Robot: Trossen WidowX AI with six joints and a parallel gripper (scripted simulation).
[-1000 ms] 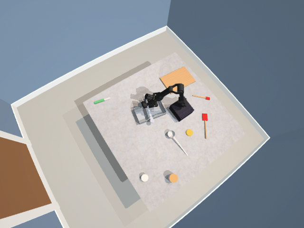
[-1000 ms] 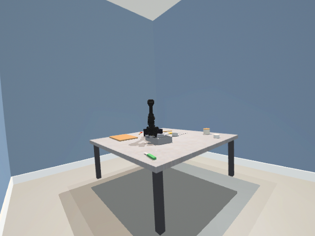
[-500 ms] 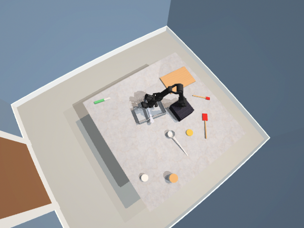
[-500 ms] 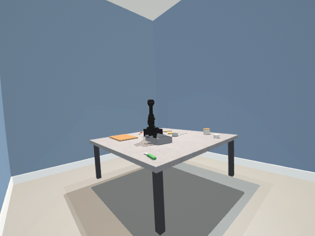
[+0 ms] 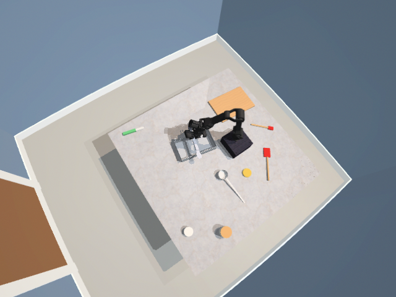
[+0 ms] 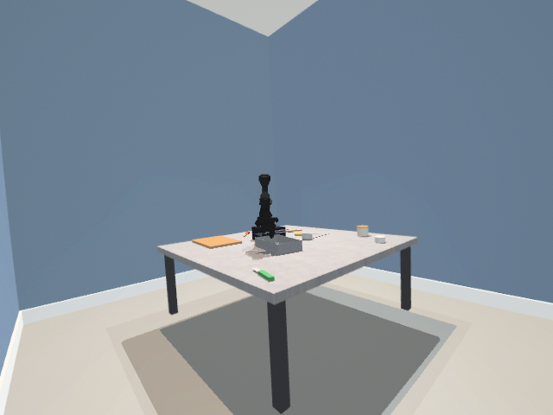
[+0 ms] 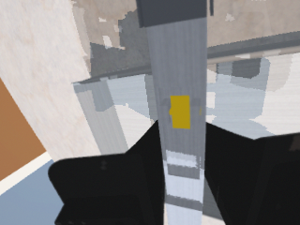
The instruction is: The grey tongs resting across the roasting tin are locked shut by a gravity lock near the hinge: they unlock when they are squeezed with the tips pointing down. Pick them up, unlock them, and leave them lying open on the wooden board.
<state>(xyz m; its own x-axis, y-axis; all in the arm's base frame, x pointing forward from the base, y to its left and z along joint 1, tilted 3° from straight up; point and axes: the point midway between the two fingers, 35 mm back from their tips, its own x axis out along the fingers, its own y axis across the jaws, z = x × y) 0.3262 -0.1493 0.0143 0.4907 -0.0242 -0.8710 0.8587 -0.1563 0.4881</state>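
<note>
The grey tongs (image 5: 196,148) (image 7: 179,61) lie closed and roughly level across the roasting tin (image 5: 213,140) (image 6: 290,246). Their pale end reaches over the tin's lower rim in the top view. In the wrist view a dark block is at their upper end, with a yellow mark below it. My gripper (image 7: 174,123) is shut on the tongs from both sides, just below the yellow mark; the arm hides the grip in the top view. The far end of the tongs is cut off in the wrist view. The wooden board (image 5: 231,100) (image 6: 216,241) lies flat, away from the tongs.
A green-handled tool (image 5: 129,131) (image 6: 265,275) lies beyond the tin. A white ladle-like pan (image 5: 221,174), a yellow disc (image 5: 246,172) and two red-headed tools (image 5: 266,152) (image 5: 270,128) lie near the arm's base (image 5: 236,143). An orange-topped jar (image 5: 226,232) (image 6: 362,231) and white pot (image 5: 188,231) stand farther off.
</note>
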